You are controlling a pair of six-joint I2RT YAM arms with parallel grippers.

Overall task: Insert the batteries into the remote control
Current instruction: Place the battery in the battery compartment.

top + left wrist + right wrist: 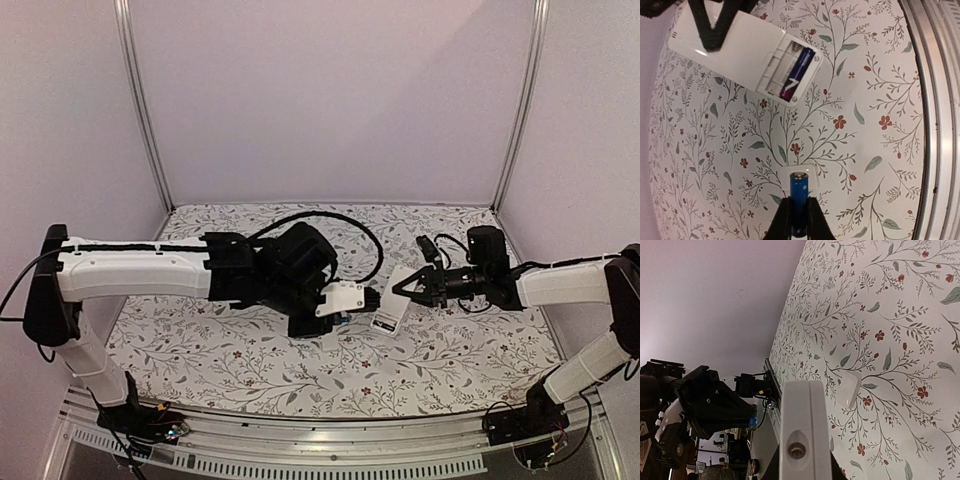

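The white remote control (390,312) is held off the table by my right gripper (403,291), which is shut on its end. In the left wrist view the remote control (740,55) shows its back with the battery bay open. A blackish battery (797,76) lies in one slot of the bay. My left gripper (800,202) is shut on the blue battery (800,187), which points towards the remote and is apart from it. In the right wrist view the remote control (802,425) is seen end-on, filling the space between my fingers.
The small flat white cover piece (814,172) lies on the floral tablecloth just beyond the blue battery's tip, and the cover piece (850,387) also shows past the remote. A metal rail (935,120) runs along the table's near edge. The left arm (710,405) stands close to the remote.
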